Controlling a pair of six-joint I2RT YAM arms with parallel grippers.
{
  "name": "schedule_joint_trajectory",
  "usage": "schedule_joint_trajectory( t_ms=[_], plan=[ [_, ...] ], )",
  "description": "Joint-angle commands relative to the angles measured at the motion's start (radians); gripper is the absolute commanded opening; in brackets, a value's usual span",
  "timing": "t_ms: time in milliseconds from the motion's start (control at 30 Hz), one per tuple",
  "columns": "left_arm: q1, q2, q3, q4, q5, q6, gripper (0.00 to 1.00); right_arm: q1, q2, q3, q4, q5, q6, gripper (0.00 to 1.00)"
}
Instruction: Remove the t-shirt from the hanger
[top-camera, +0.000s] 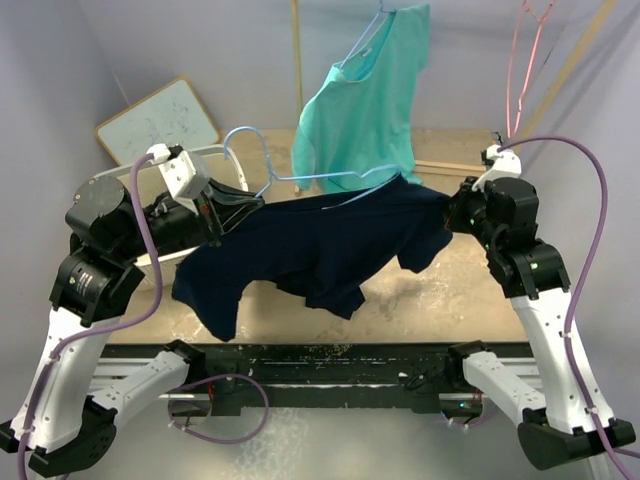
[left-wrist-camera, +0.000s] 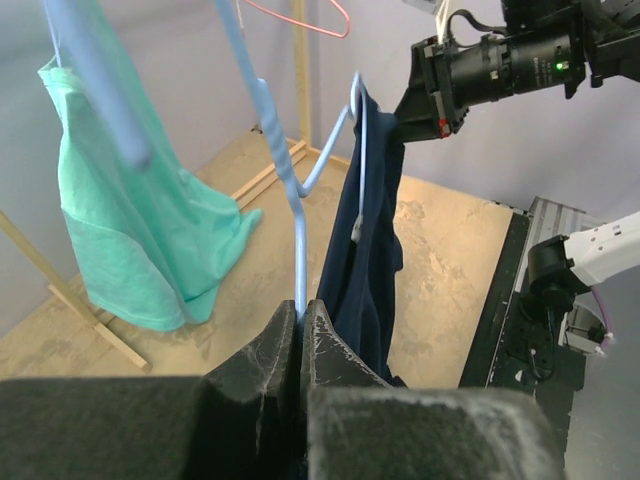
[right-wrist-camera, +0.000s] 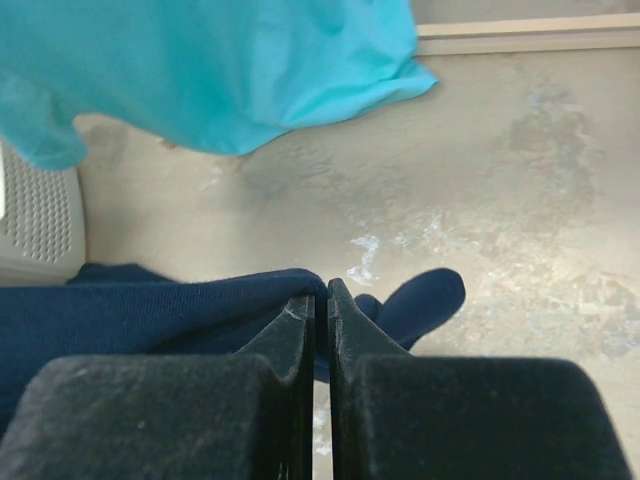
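Note:
A navy t-shirt (top-camera: 320, 245) hangs stretched between my two grippers above the table, still partly on a light blue wire hanger (top-camera: 300, 180). My left gripper (top-camera: 248, 204) is shut on the hanger; in the left wrist view the jaws (left-wrist-camera: 301, 312) pinch the blue wire (left-wrist-camera: 300, 250), with the navy shirt (left-wrist-camera: 370, 240) draped to the right of it. My right gripper (top-camera: 450, 212) is shut on the shirt's right shoulder edge; in the right wrist view the jaws (right-wrist-camera: 322, 292) clamp the navy fabric (right-wrist-camera: 150, 310).
A teal t-shirt (top-camera: 365, 100) hangs on another hanger from a wooden rack behind. It also shows in the left wrist view (left-wrist-camera: 130, 220) and the right wrist view (right-wrist-camera: 200, 70). A pink hanger (top-camera: 525, 60) hangs at the back right. A whiteboard (top-camera: 158, 120) and a white basket (right-wrist-camera: 30, 220) are on the left.

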Motion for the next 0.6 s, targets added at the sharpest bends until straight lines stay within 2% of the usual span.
schedule_joint_trajectory(
  t_ms=[0, 100, 200, 267, 367, 400, 433, 467, 567],
  plan=[
    [0.006, -0.069, 0.079, 0.035, -0.086, 0.030, 0.00, -0.060, -0.005, 0.014, -0.058, 0.303, 0.008, 0.00],
    [0.006, -0.071, 0.074, 0.039, -0.096, 0.033, 0.00, -0.061, -0.011, -0.007, -0.068, 0.281, 0.005, 0.00],
    [0.006, -0.065, 0.064, 0.058, -0.094, 0.025, 0.00, -0.061, -0.030, -0.037, -0.066, 0.185, 0.000, 0.00],
    [0.006, -0.056, 0.058, 0.072, -0.082, 0.018, 0.00, -0.060, -0.041, -0.049, -0.051, 0.062, -0.019, 0.00],
    [0.006, -0.035, 0.054, 0.083, -0.067, 0.012, 0.00, -0.061, -0.059, -0.052, -0.014, -0.252, -0.081, 0.00],
    [0.006, -0.031, 0.049, 0.085, -0.069, 0.013, 0.00, -0.061, -0.063, -0.046, -0.004, -0.339, -0.095, 0.09],
    [0.006, -0.028, 0.043, 0.087, -0.078, 0.016, 0.00, -0.061, -0.067, -0.034, 0.018, -0.411, -0.124, 0.25],
    [0.006, -0.026, 0.036, 0.091, -0.086, 0.017, 0.00, -0.061, -0.071, -0.020, 0.018, -0.479, -0.133, 0.36],
    [0.006, -0.027, 0.011, 0.113, -0.092, 0.010, 0.00, -0.061, -0.088, 0.023, 0.004, -0.559, -0.140, 0.48]
  ],
)
